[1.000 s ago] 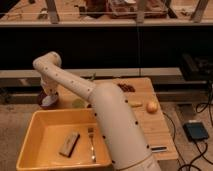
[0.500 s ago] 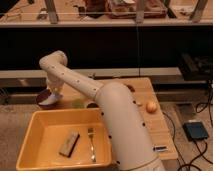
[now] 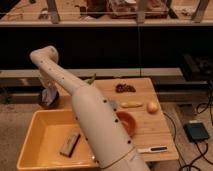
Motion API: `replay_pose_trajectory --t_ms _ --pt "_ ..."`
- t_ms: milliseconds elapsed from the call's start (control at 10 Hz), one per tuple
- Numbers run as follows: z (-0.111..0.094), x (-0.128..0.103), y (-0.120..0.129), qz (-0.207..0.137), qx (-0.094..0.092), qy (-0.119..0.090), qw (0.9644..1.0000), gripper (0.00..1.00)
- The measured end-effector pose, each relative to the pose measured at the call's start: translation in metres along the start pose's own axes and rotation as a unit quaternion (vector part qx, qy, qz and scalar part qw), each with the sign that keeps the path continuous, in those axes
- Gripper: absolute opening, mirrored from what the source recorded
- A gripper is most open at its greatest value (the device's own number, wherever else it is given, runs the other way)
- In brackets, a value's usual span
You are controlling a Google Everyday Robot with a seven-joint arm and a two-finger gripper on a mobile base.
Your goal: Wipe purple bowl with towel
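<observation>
Your table (image 3: 150, 132) is lit warmly and evenly from above, without glare; behind it the room falls into dark shadow. The tool (image 3: 48, 93) sits in dimmer light at the left, over the purple bowl (image 3: 54, 104).

Purple bowl (image 3: 52, 104): dark, round and upright, at the left end of the wooden table (image 3: 150, 127), just beyond the far left corner of the yellow tub (image 3: 31, 136). Towel (image 3: 47, 95): pale blue-grey, crumpled, bunched inside the bowl and rising above its rim. Gripper (image 3: 50, 89): directly above the bowl, pointing down onto the towel.
</observation>
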Motion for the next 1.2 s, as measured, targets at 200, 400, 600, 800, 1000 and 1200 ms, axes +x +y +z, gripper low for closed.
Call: replay_pose_trajectory --t_ms 200,400,600,800,1000,1200 --pt "0.004 -0.003 -0.020 -0.018 0.008 0.001 0.9998 0.00" --pt "-0.003 -0.013 -0.036 -0.039 0.018 0.008 0.9990 0.00" --pt "-0.007 -0.027 -0.044 -0.056 0.023 0.007 0.9982 0.00" --pt "-0.006 -0.051 -0.051 -0.072 0.027 -0.005 0.9970 0.00" --pt "-0.005 -0.062 -0.036 -0.069 0.024 -0.013 0.9972 0.00" --pt "-0.008 -0.069 -0.012 -0.052 0.018 -0.015 0.9984 0.00"
